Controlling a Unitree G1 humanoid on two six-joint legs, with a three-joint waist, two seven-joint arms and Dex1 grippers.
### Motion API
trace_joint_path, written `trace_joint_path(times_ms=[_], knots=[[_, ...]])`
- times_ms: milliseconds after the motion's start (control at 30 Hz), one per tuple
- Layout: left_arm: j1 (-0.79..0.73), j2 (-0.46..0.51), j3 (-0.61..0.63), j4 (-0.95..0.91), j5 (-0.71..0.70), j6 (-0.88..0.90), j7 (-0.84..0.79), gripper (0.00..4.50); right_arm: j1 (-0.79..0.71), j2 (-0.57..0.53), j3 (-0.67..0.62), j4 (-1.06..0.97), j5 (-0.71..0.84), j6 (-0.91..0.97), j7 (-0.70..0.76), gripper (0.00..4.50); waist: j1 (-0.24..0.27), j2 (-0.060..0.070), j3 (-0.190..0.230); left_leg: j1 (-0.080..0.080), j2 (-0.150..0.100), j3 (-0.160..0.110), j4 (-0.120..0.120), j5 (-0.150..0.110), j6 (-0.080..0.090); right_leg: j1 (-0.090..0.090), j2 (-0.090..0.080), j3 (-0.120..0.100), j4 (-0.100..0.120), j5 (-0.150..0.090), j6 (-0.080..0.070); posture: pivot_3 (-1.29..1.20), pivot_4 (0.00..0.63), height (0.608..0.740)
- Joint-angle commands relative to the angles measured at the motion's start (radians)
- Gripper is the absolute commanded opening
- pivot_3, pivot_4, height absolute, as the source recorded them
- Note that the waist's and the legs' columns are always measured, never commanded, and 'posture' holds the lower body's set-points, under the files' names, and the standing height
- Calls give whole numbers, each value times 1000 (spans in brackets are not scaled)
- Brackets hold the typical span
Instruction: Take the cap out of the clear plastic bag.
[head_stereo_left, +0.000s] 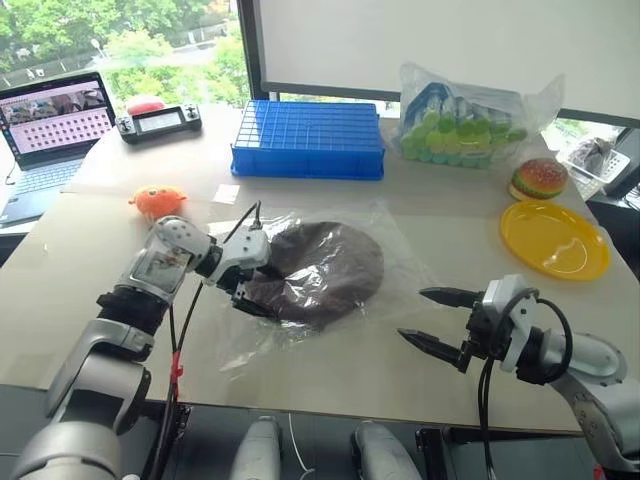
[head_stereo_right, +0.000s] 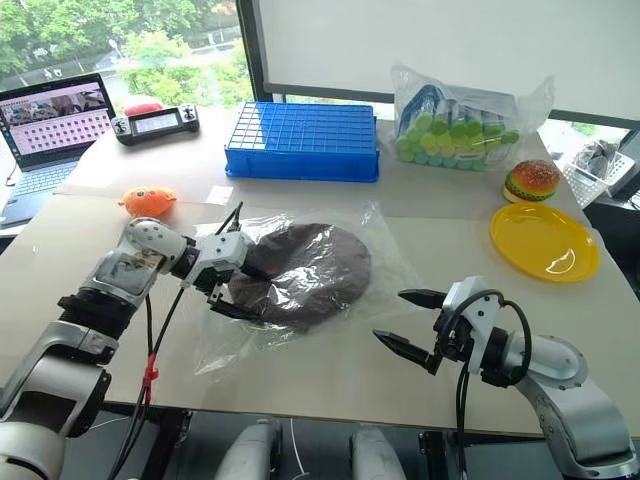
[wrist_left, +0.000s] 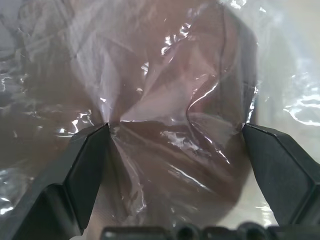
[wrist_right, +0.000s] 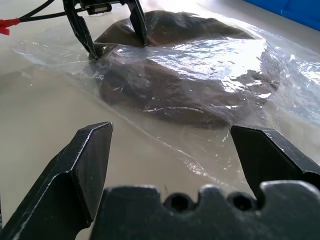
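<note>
The brown cap (head_stereo_left: 325, 265) lies flat inside the clear plastic bag (head_stereo_left: 398, 243) in the middle of the table. My left gripper (head_stereo_left: 252, 288) is at the cap's left edge, pointing down and to the right. It is open, with both fingertips (wrist_left: 95, 145) pressed onto the crinkled plastic, and a fold of bag and cap sits between them. My right gripper (head_stereo_left: 418, 317) hovers open near the table's front edge, to the right of the bag and apart from it, with nothing between its fingers. Its wrist view looks across at the cap (wrist_right: 190, 75) and the left gripper (wrist_right: 112, 37).
A blue crate (head_stereo_left: 308, 140) stands behind the bag. A puffy clear bag of green and blue items (head_stereo_left: 460, 125), a toy burger (head_stereo_left: 539, 178) and a yellow plate (head_stereo_left: 553, 240) are at the right. An orange toy (head_stereo_left: 157, 201), a controller (head_stereo_left: 158, 122) and a laptop (head_stereo_left: 50, 125) are at the left.
</note>
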Motion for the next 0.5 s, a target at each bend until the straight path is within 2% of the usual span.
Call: trace_joint_path(times_ms=[33, 100, 133, 167, 267, 500], knots=[[1, -11, -27, 28, 43, -7, 17, 4500, 5, -1, -16, -34, 9, 4, -9, 4470, -1, 0, 0, 3, 0, 0, -1, 0, 0, 3, 0, 0, -1, -1, 1, 0, 150, 729], [1, -16, -31, 34, 55, -13, 24, 3984, 7, -1, -17, -36, 9, 6, -12, 4500, -2, 0, 0, 6, 0, 0, -2, 0, 0, 6, 0, 0, -2, -2, 3, 0, 150, 729], [3, -19, -33, 34, 54, -11, 18, 3886, 7, 0, -17, -37, 9, 6, -14, 4500, -3, 0, 0, 7, 0, 0, -2, 0, 0, 6, 0, 0, -2, -3, 4, 0, 150, 729], [4, -21, -34, 33, 53, -9, 16, 3421, 7, 1, -17, -37, 9, 7, -15, 4500, -3, 0, 0, 7, 0, 0, -2, 0, 0, 6, 0, 0, -2, -3, 4, 0, 150, 729], [4, -25, -37, 34, 56, -9, 16, 2597, 4, 2, -13, -36, 9, 7, -20, 4500, -6, 0, 0, 7, 0, 0, -2, 0, 0, 6, 0, 0, -2, -3, 5, 0, 150, 729], [7, -22, -34, 28, 58, -4, 7, 116, -2, 4, -11, -33, 4, 4, -29, 4500, -7, 0, 0, 7, 0, 0, -2, 0, 0, 6, 0, 0, -2, -3, 5, 0, 150, 729]])
